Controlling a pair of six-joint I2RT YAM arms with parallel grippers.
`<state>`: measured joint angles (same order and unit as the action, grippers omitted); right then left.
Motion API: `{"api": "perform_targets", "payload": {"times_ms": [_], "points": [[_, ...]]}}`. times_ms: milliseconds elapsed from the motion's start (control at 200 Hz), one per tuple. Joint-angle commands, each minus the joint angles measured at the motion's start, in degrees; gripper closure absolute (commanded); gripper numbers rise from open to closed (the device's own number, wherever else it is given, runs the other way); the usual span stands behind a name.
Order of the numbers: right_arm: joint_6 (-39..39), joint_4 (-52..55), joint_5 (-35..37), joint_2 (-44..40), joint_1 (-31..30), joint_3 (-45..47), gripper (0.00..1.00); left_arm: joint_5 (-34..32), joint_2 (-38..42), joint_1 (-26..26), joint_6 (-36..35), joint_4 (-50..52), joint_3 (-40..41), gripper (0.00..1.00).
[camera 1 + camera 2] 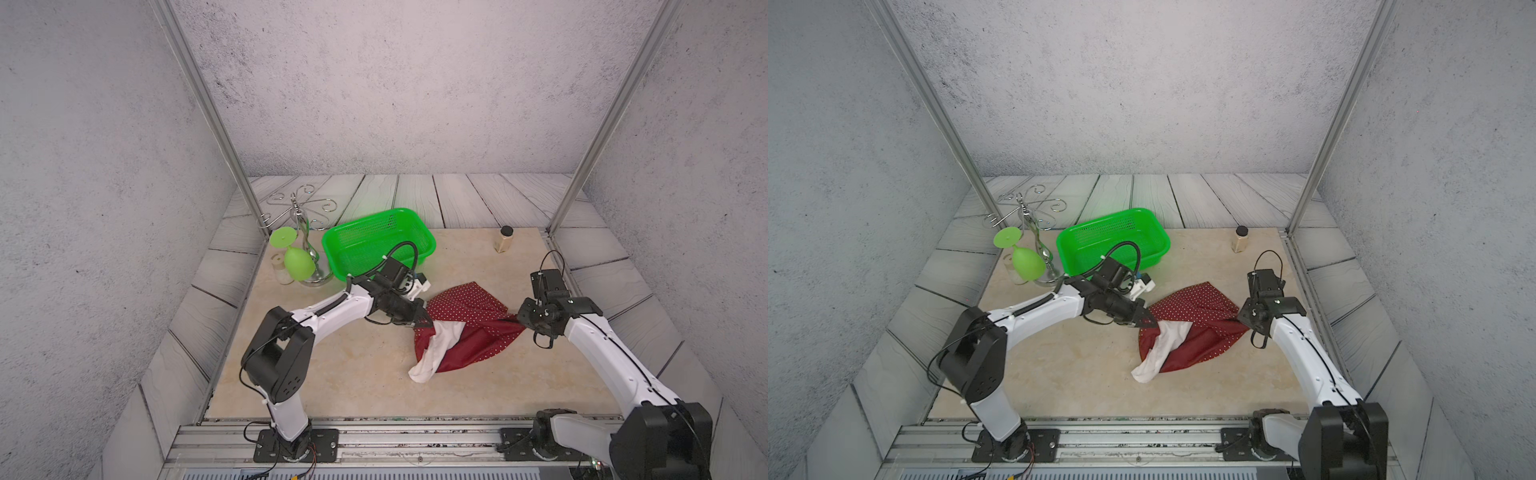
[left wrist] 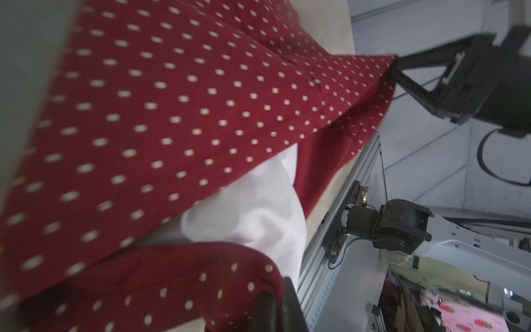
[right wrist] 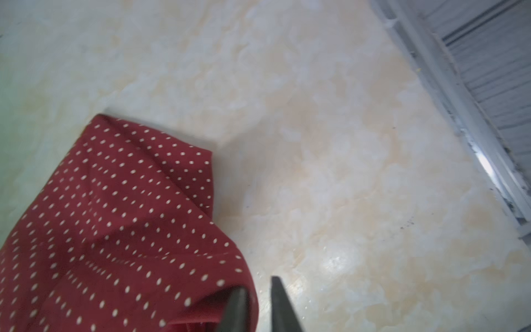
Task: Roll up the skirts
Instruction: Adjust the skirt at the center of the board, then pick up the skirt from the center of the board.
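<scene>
Closest to the near edge of the surface (image 1: 332, 374) there's just the white lining (image 1: 436, 353) flopping out of the skirt (image 1: 473, 332). The skirt sits right of the middle, bunched and partly lifted rather than flat. Its long axis runs side to side, roughly along that near edge, strung between the two arms. The left fingers (image 1: 426, 321) are clamped on its left end. The right fingers (image 1: 518, 319) are at the opposite tip and stand apart: in the right wrist view you can see bare surface through the gap, with the dotted cloth lying against just one of them, not pinched as far as I can tell. So the skirt lies straight inward from the right fingers, and I'd guess that arm has to grab or smooth it before any rolling starts. Nothing's rolled yet. Farther back, a green glass (image 1: 298, 261) and green basket (image 1: 376, 241) sit toward the far left corner and a little jar (image 1: 503, 240) by the far right corner, all well clear.
</scene>
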<state>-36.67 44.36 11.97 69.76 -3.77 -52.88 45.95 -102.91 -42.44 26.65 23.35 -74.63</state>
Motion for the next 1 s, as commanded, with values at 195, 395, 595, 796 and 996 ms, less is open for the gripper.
{"api": "perform_targets", "payload": {"times_ms": [195, 395, 595, 796, 996], "points": [[12.39, -6.38, -13.57, -18.18, 0.71, 0.38, 0.19, -12.79, 16.54, 5.03, -11.20, 16.01, 4.46, 0.41], [5.84, -21.22, -36.32, -1.21, 4.05, 5.67, 0.19, -11.62, 17.71, 15.35, 0.36, -1.15, 10.44, 0.24], [12.53, -19.46, -34.38, 16.28, 7.64, -1.35, 0.22, -21.17, -4.92, 8.06, -8.93, 13.87, -11.02, 0.30], [18.15, -12.90, -37.21, 30.54, 7.37, -10.63, 0.26, -18.96, -17.18, 2.88, -6.99, 9.11, -17.72, 0.30], [18.90, -10.67, -38.10, 37.00, 5.84, -14.28, 0.29, -17.84, -25.55, -1.12, -3.59, 9.24, -26.29, 0.48]]}}
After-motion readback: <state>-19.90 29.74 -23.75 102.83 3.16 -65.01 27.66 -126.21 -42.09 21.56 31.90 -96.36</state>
